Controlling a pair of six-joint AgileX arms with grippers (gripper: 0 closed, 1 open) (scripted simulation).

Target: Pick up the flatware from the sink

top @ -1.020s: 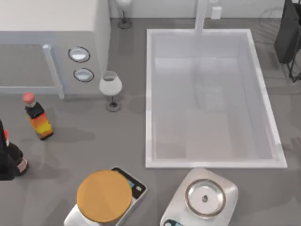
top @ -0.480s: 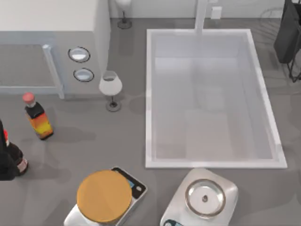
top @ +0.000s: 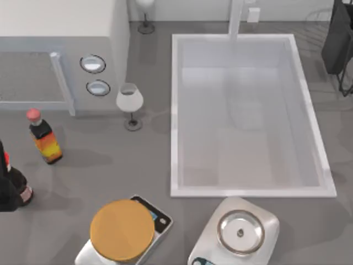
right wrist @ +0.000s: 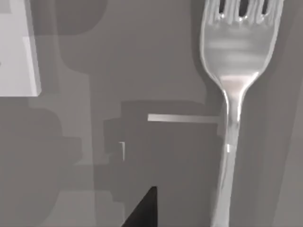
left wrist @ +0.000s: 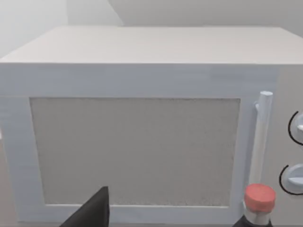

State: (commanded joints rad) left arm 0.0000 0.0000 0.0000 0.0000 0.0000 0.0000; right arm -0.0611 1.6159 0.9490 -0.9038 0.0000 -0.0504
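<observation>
The flatware sits close before the right claw at 2 o'clock, over grey counter beside the sink rather than in it, so probably lifted out – whether either claw is clamped I cannot tell – the left claw idles on the left.

The flatware lies against a grey surface.

Even, soft, bright overall lighting, blocky overlapping shadows on the grey surface behind the fork, bright glare on its neck, faint shadows in the sink
</observation>
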